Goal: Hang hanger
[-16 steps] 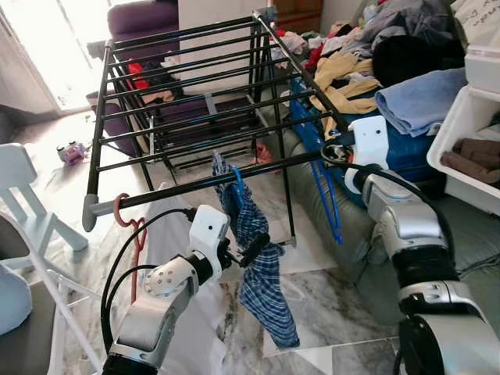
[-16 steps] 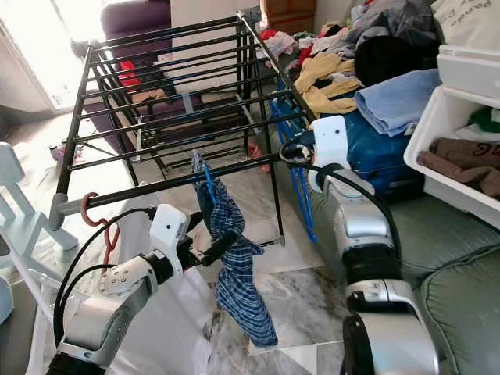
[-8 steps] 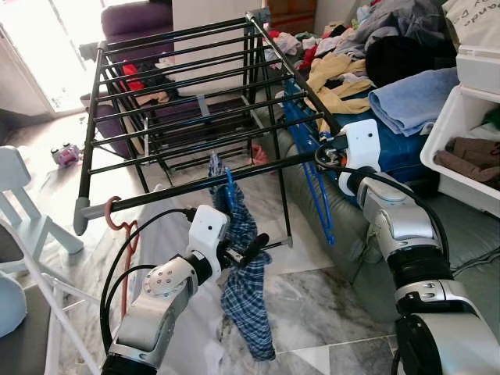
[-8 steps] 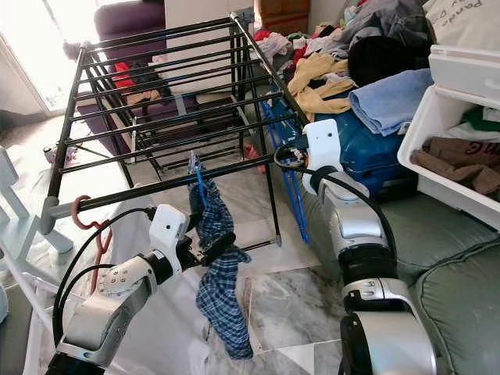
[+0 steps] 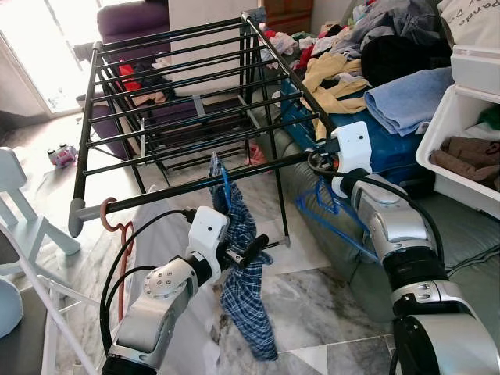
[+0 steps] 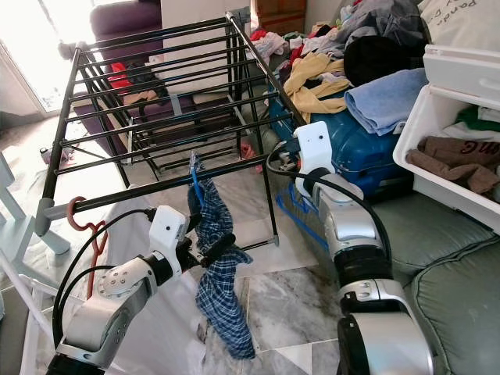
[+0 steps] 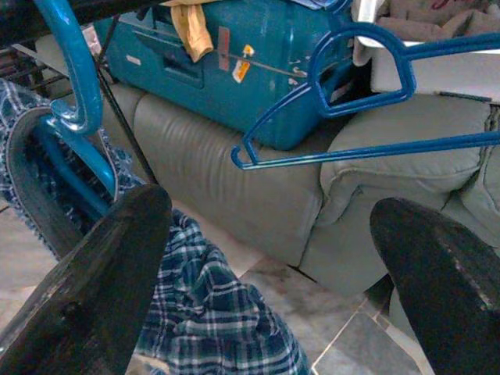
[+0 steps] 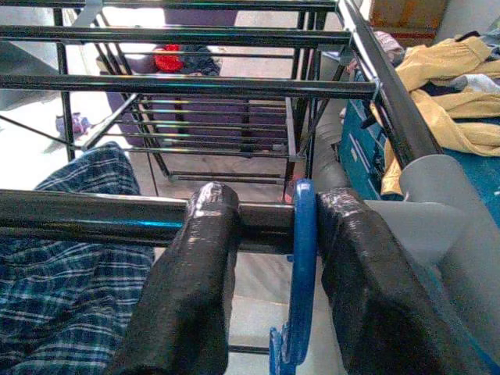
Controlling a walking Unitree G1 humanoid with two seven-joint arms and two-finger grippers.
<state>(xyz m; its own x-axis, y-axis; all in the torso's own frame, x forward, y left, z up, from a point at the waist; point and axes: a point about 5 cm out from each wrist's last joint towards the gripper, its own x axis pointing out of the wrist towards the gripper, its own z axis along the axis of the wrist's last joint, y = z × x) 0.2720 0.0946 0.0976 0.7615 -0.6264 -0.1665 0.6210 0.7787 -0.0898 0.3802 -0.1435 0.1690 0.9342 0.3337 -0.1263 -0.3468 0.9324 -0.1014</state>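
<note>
A black drying rack point(image 5: 180, 191) stands ahead. A blue plaid garment point(image 5: 246, 289) hangs from its front bar on a blue hanger point(image 5: 225, 183). My left gripper point(image 5: 248, 250) is open beside that cloth, touching its side, and holds nothing. My right gripper point(image 5: 319, 160) is at the right end of the front bar. The hook of an empty blue hanger point(image 8: 303, 234) sits between its fingers against the bar, touching one finger with a gap to the other. This empty blue hanger's body point(image 5: 336, 215) swings out tilted over the sofa front.
A pink hanger point(image 5: 117, 226) hangs at the bar's left end. A grey sofa point(image 5: 461, 226) on the right carries a blue suitcase point(image 5: 391, 144), piled clothes and a white bin point(image 5: 461, 125). A white chair point(image 5: 19, 195) stands left. A white sheet lies under my left arm.
The empty blue hanger hung straight down from my right gripper; now it is tilted out to the right over the sofa. The plaid garment has swayed a little. The camera has shifted slightly.
</note>
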